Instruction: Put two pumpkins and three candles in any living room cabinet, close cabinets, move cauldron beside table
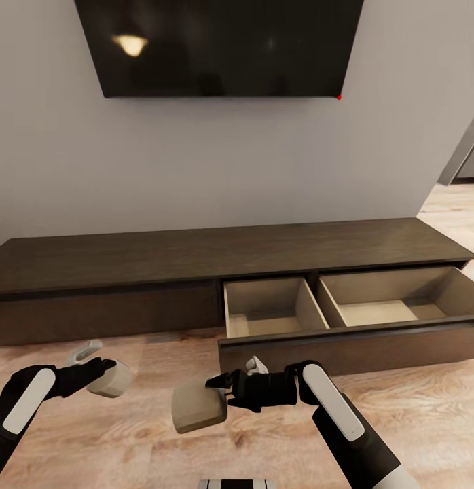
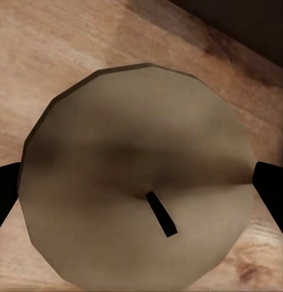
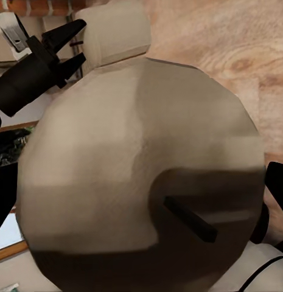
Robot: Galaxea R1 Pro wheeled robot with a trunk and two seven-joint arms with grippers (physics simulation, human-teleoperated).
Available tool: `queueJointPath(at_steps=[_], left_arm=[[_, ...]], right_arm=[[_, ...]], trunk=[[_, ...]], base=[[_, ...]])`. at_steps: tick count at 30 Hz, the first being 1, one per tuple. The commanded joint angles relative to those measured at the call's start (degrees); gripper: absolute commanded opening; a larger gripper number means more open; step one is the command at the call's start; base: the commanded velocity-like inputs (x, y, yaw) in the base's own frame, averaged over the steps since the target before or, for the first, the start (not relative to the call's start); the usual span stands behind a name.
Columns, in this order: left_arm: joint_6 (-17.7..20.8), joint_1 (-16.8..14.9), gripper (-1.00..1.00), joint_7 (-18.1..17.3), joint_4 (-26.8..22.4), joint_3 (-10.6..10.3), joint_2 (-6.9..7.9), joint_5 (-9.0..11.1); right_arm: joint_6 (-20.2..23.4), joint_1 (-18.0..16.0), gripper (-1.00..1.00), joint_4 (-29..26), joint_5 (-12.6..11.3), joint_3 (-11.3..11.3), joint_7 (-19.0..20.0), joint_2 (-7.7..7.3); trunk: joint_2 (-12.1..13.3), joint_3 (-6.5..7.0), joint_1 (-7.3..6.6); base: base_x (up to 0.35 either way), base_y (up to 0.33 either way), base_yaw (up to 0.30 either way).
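**A candle in each set of fingers, before the open drawer**

My left fingers (image 1: pixel 104 370) are clamped on a candle (image 1: pixel 111 380), held low over the wood-plank floor (image 1: pixel 128 441) at my left side. In the left wrist view that candle (image 2: pixel 138 182) shows its round pale top and short dark wick (image 2: pixel 161 214), with my dark fingertips (image 2: pixel 272 188) pressing at its two opposite edges.

My right fingers (image 1: pixel 220 388) grip a second candle (image 1: pixel 198 406), tilted and held out ahead of me, just short of the cabinet (image 1: pixel 196 255). The right wrist view gives its top face (image 3: pixel 141 176) and wick (image 3: pixel 190 219) close up, with my other arm and its candle (image 3: pixel 114 30) beyond it.

The cabinet is the long dark-brown unit against the wall under the TV (image 1: pixel 220 44). Its right-hand drawer (image 1: pixel 345 309) stands pulled out, showing two pale beige compartments split by a divider; I see nothing lying in either. The drawer front (image 1: pixel 359 346) is just beyond my right candle. The left drawer front (image 1: pixel 104 312) sits closed.
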Motion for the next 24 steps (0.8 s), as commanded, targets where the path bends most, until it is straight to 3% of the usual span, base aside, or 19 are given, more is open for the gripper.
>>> queueJointPath(at_steps=[1, 13, 24], left_arm=[[0.4, 0.0, -1.00, 0.5, -0.1, 0.1, -0.01, 0.6], [0.6, 0.0, -1.00, 0.5, -0.1, 0.1, -0.04, 0.5], [0.6, 0.0, -1.00, 0.6, -0.1, 0.1, -0.04, 0.4]], right_arm=[[-0.2, 0.0, -1.00, -0.1, -0.6, 0.1, -0.6, -0.04], [-1.1, 0.0, -1.00, -0.1, -0.6, 0.1, -0.6, -0.05], [-1.1, 0.0, -1.00, -0.1, -0.6, 0.1, -0.7, -0.05]], trunk=[[0.0, 0.18, -0.03], [0.2, 2.84, -0.34], [4.6, 4.81, -2.76]], base=[[0.000, 0.000, 0.000], [-0.031, 0.000, 0.000], [-0.001, 0.000, 0.000]])
